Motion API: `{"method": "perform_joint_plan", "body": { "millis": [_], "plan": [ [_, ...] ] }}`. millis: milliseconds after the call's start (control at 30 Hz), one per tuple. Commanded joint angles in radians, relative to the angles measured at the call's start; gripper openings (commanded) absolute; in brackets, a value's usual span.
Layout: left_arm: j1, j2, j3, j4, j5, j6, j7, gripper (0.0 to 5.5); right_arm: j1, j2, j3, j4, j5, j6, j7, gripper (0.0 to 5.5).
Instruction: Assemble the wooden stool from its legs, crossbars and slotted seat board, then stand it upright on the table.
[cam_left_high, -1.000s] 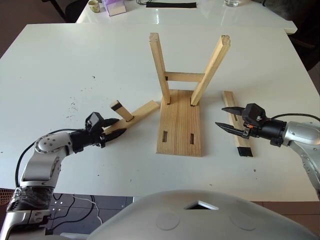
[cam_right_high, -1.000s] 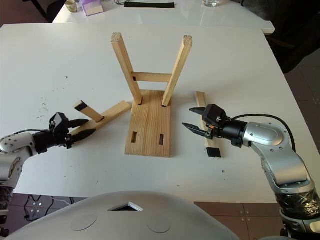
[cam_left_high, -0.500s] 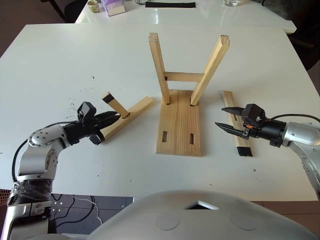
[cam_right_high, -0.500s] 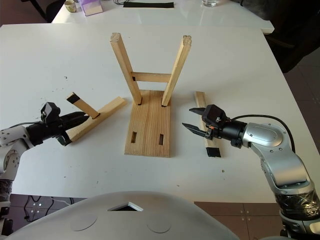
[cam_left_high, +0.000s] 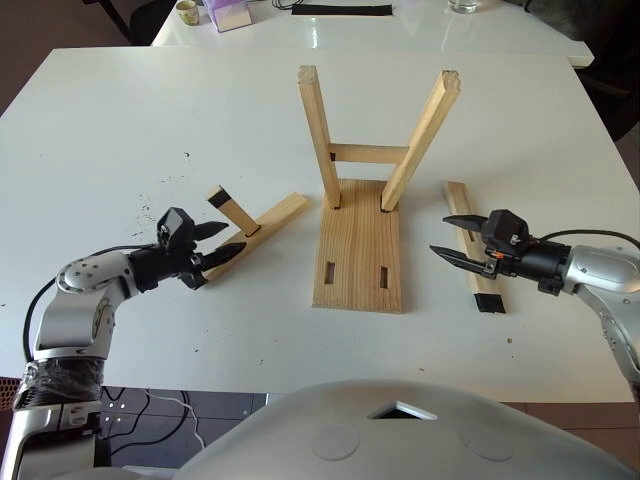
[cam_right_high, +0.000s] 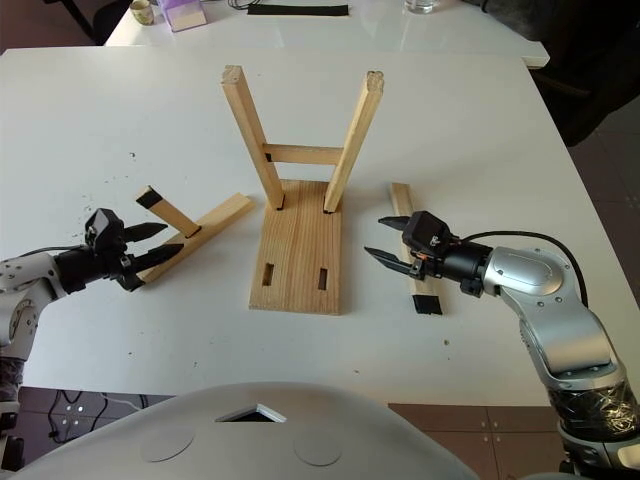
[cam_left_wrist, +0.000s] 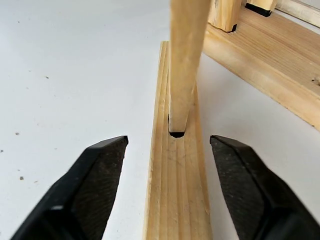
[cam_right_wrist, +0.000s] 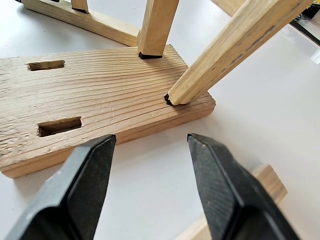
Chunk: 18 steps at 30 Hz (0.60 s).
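The slotted seat board (cam_left_high: 357, 262) lies flat mid-table with two legs (cam_left_high: 320, 135) and a crossbar (cam_left_high: 368, 153) standing in its far slots; two near slots are bare. To its left lies a loose leg (cam_left_high: 258, 232) with a short crossbar (cam_left_high: 230, 208) plugged into it and sticking up. My left gripper (cam_left_high: 214, 243) is open, its fingers straddling that leg's near end. In the left wrist view the leg (cam_left_wrist: 178, 165) runs between the fingers. Another loose leg (cam_left_high: 470, 246) lies right of the board. My right gripper (cam_left_high: 448, 238) hovers open beside it.
The white table (cam_left_high: 150, 120) has free room at the far left and along the front edge. A second table behind holds a cup (cam_left_high: 187, 12) and a purple box (cam_left_high: 230, 13). Dark specks mark the table near the left arm.
The left gripper slid the loose leg and its crossbar leftward, away from the board, then opened around the leg's near end. The right arm has hardly moved.
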Motion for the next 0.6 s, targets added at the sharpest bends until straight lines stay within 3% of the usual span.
{"method": "perform_joint_plan", "body": {
  "millis": [33, 600],
  "plan": [
    [-0.023, 0.007, -0.023, 0.043, 0.038, -0.017, -0.002, 3.74, 0.005, 0.001, 0.005, -0.003, -0.011, -0.007, -0.006, 2.65],
    [0.003, 0.004, -0.050, -0.037, 0.040, -0.001, -0.002, 3.74, 0.020, -0.002, 0.002, -0.022, -0.005, 0.009, -0.002, 2.65]
  ]
}}
